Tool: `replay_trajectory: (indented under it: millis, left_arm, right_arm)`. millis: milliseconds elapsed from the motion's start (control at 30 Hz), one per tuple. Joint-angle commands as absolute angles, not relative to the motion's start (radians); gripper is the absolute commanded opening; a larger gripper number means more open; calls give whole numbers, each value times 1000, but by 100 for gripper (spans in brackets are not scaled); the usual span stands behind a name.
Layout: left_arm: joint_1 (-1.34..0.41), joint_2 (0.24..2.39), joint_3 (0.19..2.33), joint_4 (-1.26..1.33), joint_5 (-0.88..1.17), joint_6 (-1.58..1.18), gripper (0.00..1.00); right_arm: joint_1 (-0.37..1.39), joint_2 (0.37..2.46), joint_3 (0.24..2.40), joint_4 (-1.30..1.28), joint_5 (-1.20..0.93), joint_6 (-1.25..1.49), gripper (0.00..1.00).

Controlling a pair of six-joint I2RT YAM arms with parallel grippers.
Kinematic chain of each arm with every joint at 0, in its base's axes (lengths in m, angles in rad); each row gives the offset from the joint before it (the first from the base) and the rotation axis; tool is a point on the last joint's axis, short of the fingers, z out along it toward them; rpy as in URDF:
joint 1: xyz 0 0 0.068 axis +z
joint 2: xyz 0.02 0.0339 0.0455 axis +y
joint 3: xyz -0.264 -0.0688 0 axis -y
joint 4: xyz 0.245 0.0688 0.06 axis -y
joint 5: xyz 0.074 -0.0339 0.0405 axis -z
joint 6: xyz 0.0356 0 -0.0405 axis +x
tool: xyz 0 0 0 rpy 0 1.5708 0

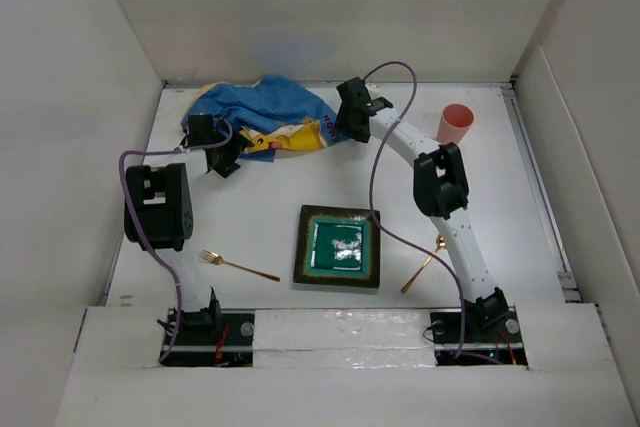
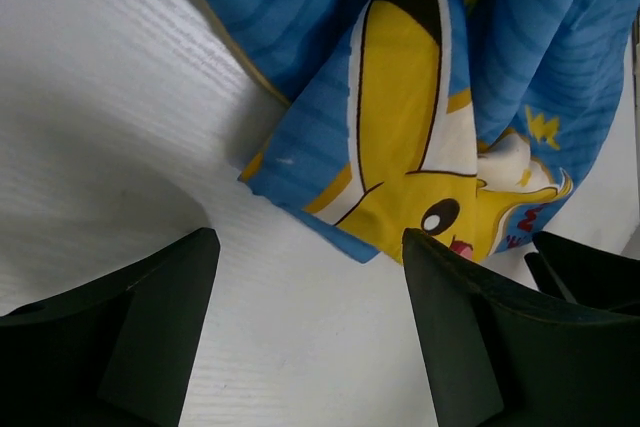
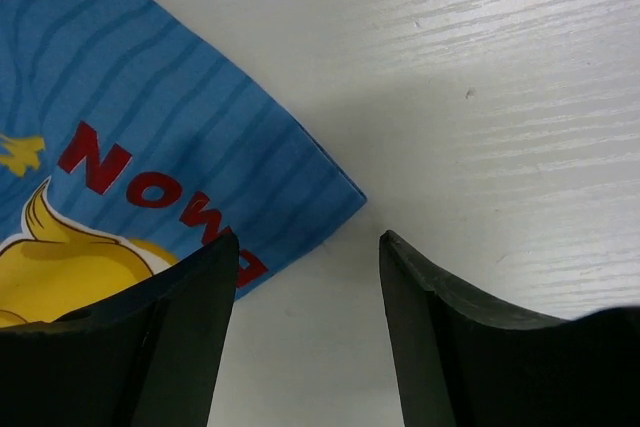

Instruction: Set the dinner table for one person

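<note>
The white dinner table (image 1: 260, 227) carries a crumpled blue striped cloth mat (image 1: 265, 117) with a yellow cartoon print at the far left. My left gripper (image 1: 232, 159) is open and empty at the mat's near left corner (image 2: 300, 197). My right gripper (image 1: 340, 127) is open and empty at the mat's right corner (image 3: 330, 187), one finger (image 3: 190, 287) over the cloth edge. A dark green square plate (image 1: 339, 246) lies in the middle, a gold fork (image 1: 237, 265) to its left, a gold spoon (image 1: 425, 264) to its right, and a pink cup (image 1: 455, 124) stands at the far right.
White walls enclose the table at the back and both sides. A metal rail (image 1: 540, 197) runs along the right edge. Purple cables (image 1: 378, 177) loop from both arms over the table.
</note>
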State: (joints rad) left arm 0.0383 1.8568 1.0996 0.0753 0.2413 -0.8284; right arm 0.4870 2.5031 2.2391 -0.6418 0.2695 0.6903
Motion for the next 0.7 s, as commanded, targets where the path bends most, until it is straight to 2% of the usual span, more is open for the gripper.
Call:
replay_trajectory:
  millis: [0, 67, 167, 233, 367, 433, 533, 567, 600, 633, 667]
  left_arm:
    - [35, 1876, 1150, 124, 275, -844, 71]
    - [35, 1888, 1163, 129, 279, -850, 69]
    - [35, 1899, 1164, 150, 273, -867, 66]
    - [35, 1914, 1169, 155, 275, -882, 65]
    - [35, 1937, 1183, 158, 275, -894, 59]
    - [35, 1951, 1189, 160, 273, -897, 55]
    - [35, 1973, 1200, 182, 279, -914, 37]
    - [35, 1976, 1206, 192, 284, -920, 16]
    - [35, 1982, 1210, 192, 285, -917, 4]
    - [35, 1982, 1219, 190, 290, -916, 0]
    - [35, 1979, 1247, 180, 291, -914, 0]
  right_arm:
    - [506, 2535, 2348, -719, 307, 719, 62]
    - [506, 2559, 2379, -748, 304, 727, 59]
    - [506, 2597, 2410, -769, 295, 741, 48]
    - [506, 2609, 2413, -769, 290, 752, 36]
    - [506, 2577, 2370, -718, 290, 767, 5]
    - [506, 2499, 2309, -629, 299, 765, 0]
    - [497, 2410, 2177, -510, 295, 761, 0]
    - [488, 2354, 2121, -487, 293, 756, 0]
    - [488, 2329, 2097, -447, 296, 752, 0]
    - [488, 2298, 2074, -430, 299, 746, 0]
    - [488, 2271, 2053, -410, 304, 736, 0]
